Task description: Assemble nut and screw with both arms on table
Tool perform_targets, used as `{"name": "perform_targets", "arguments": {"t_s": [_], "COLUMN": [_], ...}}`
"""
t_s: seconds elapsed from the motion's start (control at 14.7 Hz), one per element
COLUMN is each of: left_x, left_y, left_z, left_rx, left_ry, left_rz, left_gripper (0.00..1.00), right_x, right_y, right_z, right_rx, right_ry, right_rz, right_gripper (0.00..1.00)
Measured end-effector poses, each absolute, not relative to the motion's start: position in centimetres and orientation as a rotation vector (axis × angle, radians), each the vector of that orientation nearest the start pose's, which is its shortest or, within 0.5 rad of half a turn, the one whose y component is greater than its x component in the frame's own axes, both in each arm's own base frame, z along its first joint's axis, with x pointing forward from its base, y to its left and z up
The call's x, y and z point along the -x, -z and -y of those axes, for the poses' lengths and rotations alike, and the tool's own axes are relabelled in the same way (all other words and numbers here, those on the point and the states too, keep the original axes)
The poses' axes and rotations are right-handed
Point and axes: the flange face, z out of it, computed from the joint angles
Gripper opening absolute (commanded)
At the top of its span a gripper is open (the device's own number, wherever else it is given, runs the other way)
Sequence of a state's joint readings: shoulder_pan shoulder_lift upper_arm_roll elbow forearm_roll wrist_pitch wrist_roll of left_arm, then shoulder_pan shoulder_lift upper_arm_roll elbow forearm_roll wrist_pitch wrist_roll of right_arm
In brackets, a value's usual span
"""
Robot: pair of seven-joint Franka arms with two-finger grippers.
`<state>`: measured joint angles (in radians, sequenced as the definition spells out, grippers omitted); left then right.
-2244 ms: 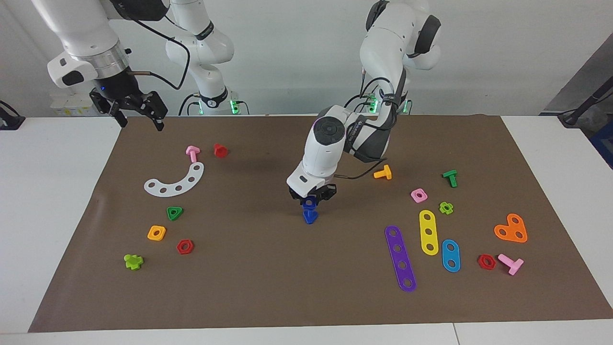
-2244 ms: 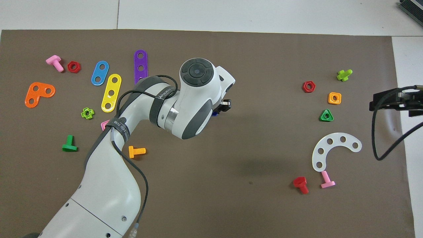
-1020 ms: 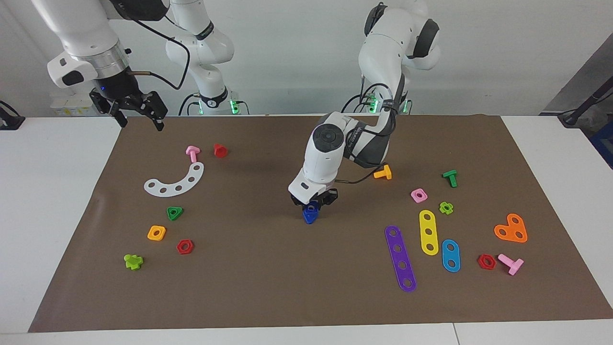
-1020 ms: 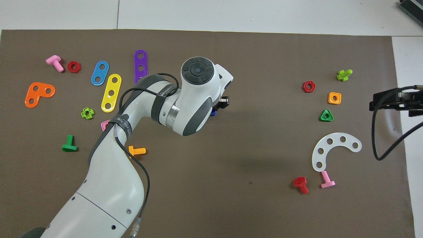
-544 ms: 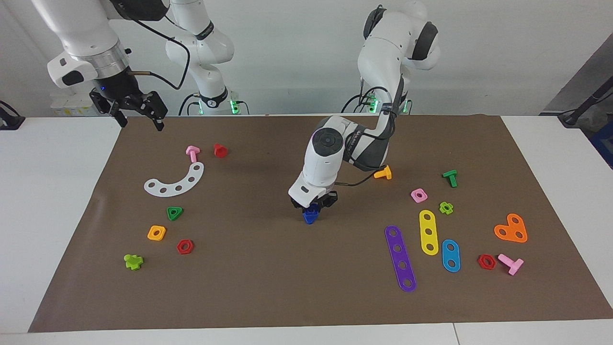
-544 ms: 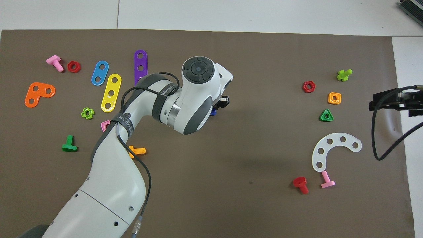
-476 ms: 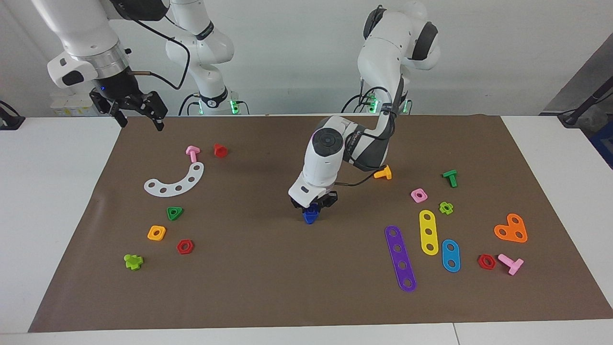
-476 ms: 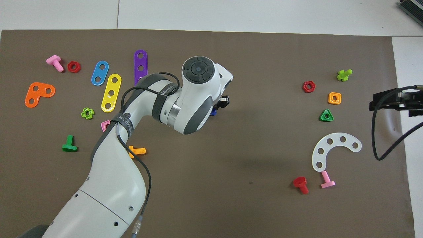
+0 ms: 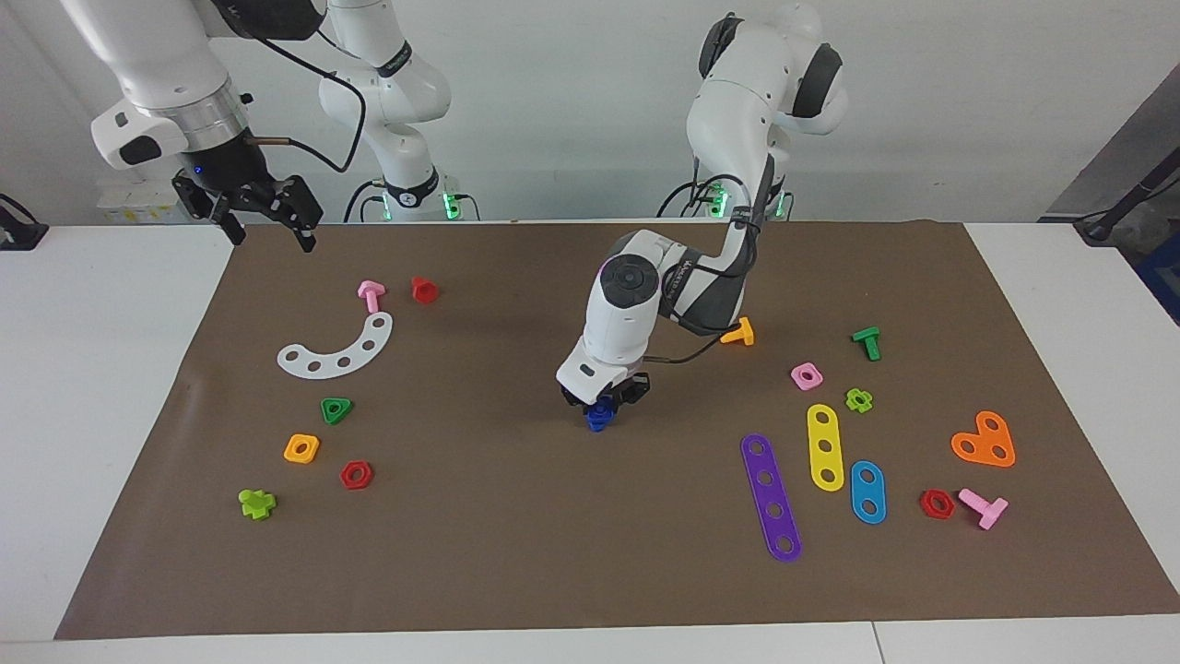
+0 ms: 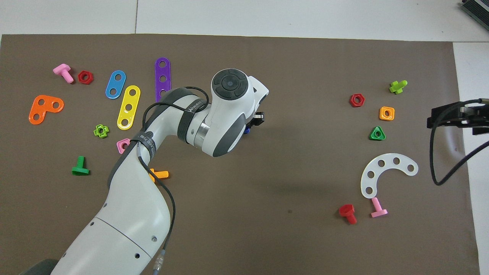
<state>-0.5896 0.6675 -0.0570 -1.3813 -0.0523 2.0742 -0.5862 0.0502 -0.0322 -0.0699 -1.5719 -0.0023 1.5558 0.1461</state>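
My left gripper (image 9: 601, 402) reaches down at the middle of the brown mat (image 9: 516, 544) on the table and is shut on the small blue nut (image 9: 599, 408). The dark-blue screw (image 9: 597, 423) sits in the nut and points down, its head at or just above the mat. In the overhead view the left wrist covers the gripper; only a bit of blue (image 10: 247, 130) shows beside it. My right gripper (image 9: 271, 232) hangs open and empty over the mat's corner at the right arm's end, and it waits there, also seen at the edge of the overhead view (image 10: 431, 117).
An orange screw (image 9: 737, 333), a pink nut (image 9: 806, 375) and purple (image 9: 771, 496), yellow (image 9: 824, 446) and blue (image 9: 867, 492) strips lie toward the left arm's end. A white curved strip (image 9: 338, 348), a green triangular nut (image 9: 336, 409) and an orange-yellow nut (image 9: 301, 448) lie toward the right arm's end.
My left gripper has come down with the blue nut and screw, bringing the screw's head close to the mat. The right arm has not moved.
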Motion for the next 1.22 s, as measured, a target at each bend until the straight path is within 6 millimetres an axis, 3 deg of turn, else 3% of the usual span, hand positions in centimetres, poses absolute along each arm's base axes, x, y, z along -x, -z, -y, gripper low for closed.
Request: {"name": "perform_targets", "arguments": {"t_s": [0.2, 0.34, 0.75, 0.88, 1.09, 1.22], "left_x": [-58.7, -58.9, -59.1, -60.0, -63.4, -65.7], "left_y": [-32.3, -32.3, -32.4, -33.3, -35.9, -38.9], "left_z": [43.4, 43.2, 43.0, 42.1, 37.4, 33.2], "left_rx": [3.222, 3.220, 3.219, 3.212, 3.190, 3.200], "left_ry": [-0.035, -0.033, -0.025, -0.007, 0.029, 0.082], "left_rz": [-0.033, -0.029, -0.020, 0.005, 0.127, 0.221], "left_gripper": [0.64, 0.80, 0.82, 0.81, 0.81, 0.80], "right_x": [-54.3, -54.3, -54.3, -54.3, -54.3, -54.3], "right_y": [-64.0, -64.0, -64.0, -64.0, -64.0, -64.0], "right_z": [1.2, 1.2, 1.2, 1.2, 1.1, 1.1], "right_rx": [3.130, 3.130, 3.130, 3.130, 3.134, 3.136], "right_ry": [0.025, 0.025, 0.025, 0.025, 0.025, 0.025], "right_rz": [-0.260, -0.260, -0.260, -0.260, -0.201, -0.184], "right_gripper": [1.00, 1.00, 1.00, 1.00, 1.00, 1.00]}}
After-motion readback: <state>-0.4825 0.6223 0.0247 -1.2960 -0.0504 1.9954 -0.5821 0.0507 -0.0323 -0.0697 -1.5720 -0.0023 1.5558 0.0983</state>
